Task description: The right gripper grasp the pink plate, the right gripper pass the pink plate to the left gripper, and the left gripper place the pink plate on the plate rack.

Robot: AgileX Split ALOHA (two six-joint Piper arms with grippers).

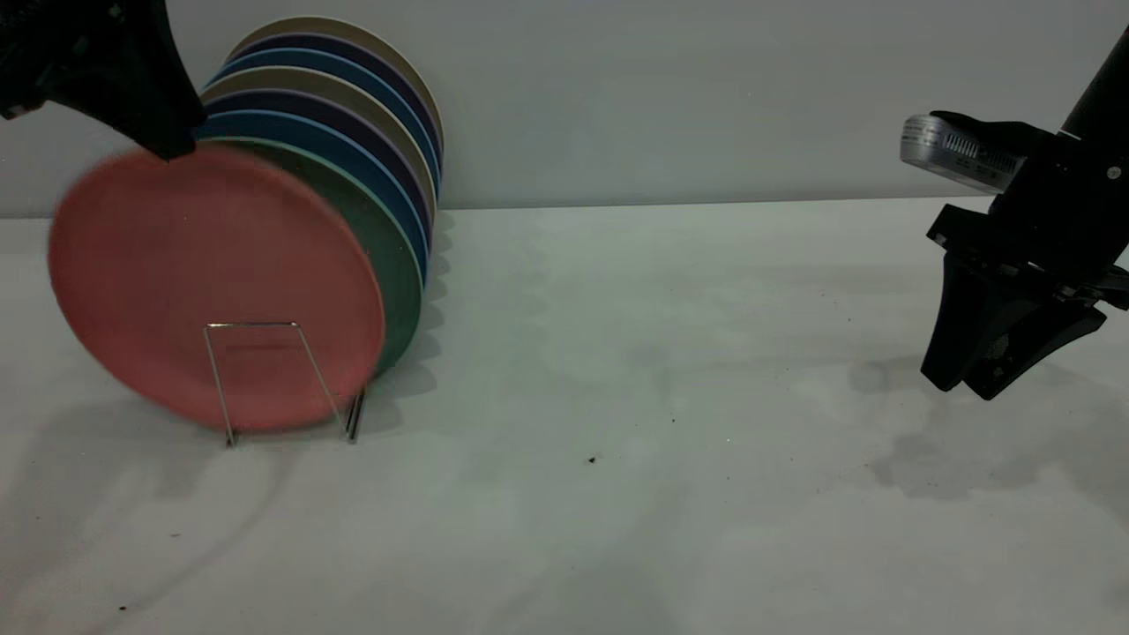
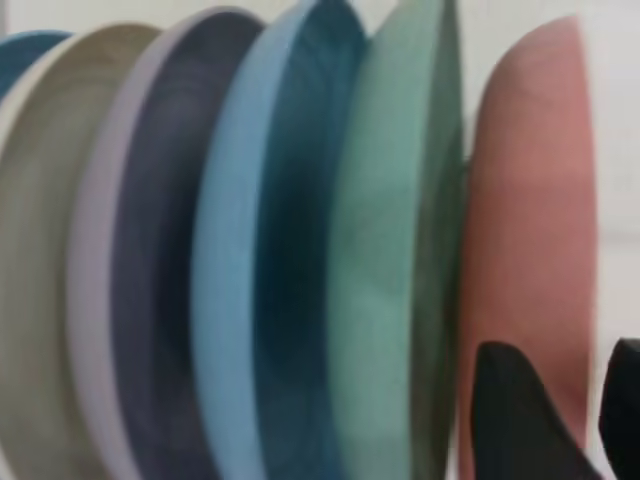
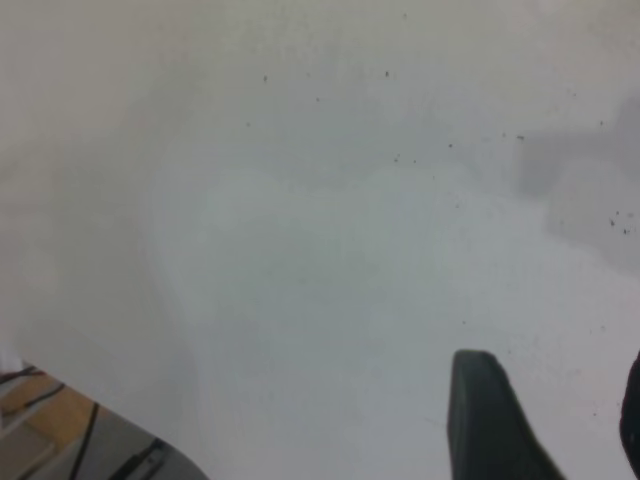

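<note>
The pink plate (image 1: 212, 282) stands on edge in the front slot of the plate rack (image 1: 256, 325), ahead of a teal-green plate (image 1: 388, 256), and it looks smeared. My left gripper (image 1: 173, 150) is at the plate's top rim. In the left wrist view the left gripper (image 2: 560, 345) is open: one finger (image 2: 515, 420) overlaps the pink plate (image 2: 530, 200), and a pale gap separates the plate's edge from the other finger. My right gripper (image 1: 966, 384) hangs open and empty over the table at the far right; the right gripper (image 3: 545, 365) has only bare table under it.
Behind the teal-green plate stands a row of several blue, navy and beige plates (image 1: 353, 115), close to the back wall. The white table (image 1: 635, 423) stretches between the rack and the right arm. A table edge with cables (image 3: 90, 440) shows in the right wrist view.
</note>
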